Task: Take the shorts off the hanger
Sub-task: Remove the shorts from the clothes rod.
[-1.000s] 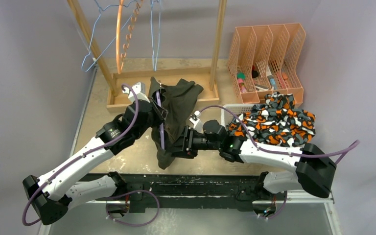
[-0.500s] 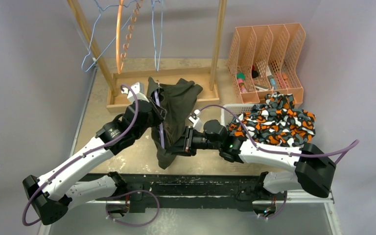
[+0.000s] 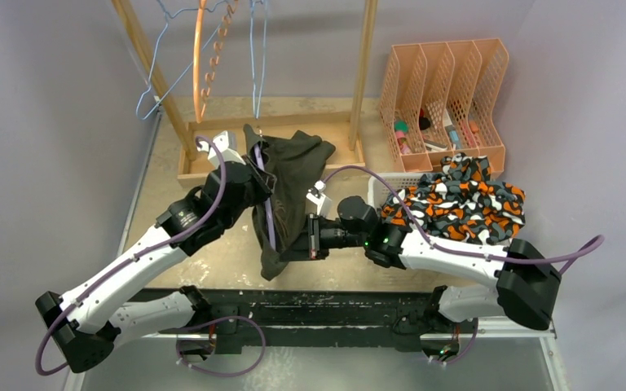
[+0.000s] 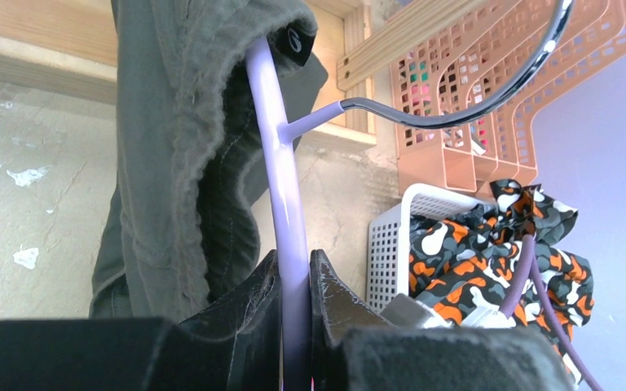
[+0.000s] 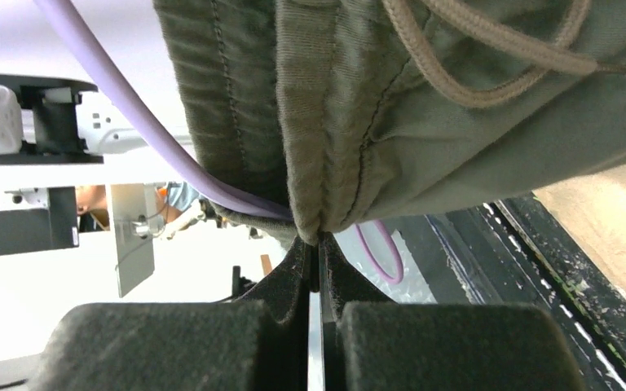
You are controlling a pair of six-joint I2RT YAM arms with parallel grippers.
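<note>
Olive-green shorts (image 3: pixel 295 173) with a drawstring (image 5: pixel 473 73) hang draped over a lilac hanger (image 3: pixel 267 208) at mid-table. My left gripper (image 3: pixel 261 186) is shut on the hanger's bar (image 4: pixel 284 187), with the shorts (image 4: pixel 171 147) hanging just left of it. From the right, my right gripper (image 3: pixel 303 243) is shut on the lower folded edge of the shorts (image 5: pixel 375 106), which is pinched at the fingertips (image 5: pixel 318 244). Orange-black-white camo shorts (image 3: pixel 456 204) lie heaped in a white basket (image 3: pixel 376 181) on the right.
A wooden rack (image 3: pixel 269 151) stands behind, carrying blue wire hangers (image 3: pixel 257 57) and an orange hanger (image 3: pixel 200 57). An orange file organizer (image 3: pixel 444 98) holding small items sits at the back right. A black rail (image 3: pixel 318 305) runs along the near edge.
My right gripper has closed onto the edge of the olive shorts. My left gripper has shifted the hanger and shorts slightly toward the rack.
</note>
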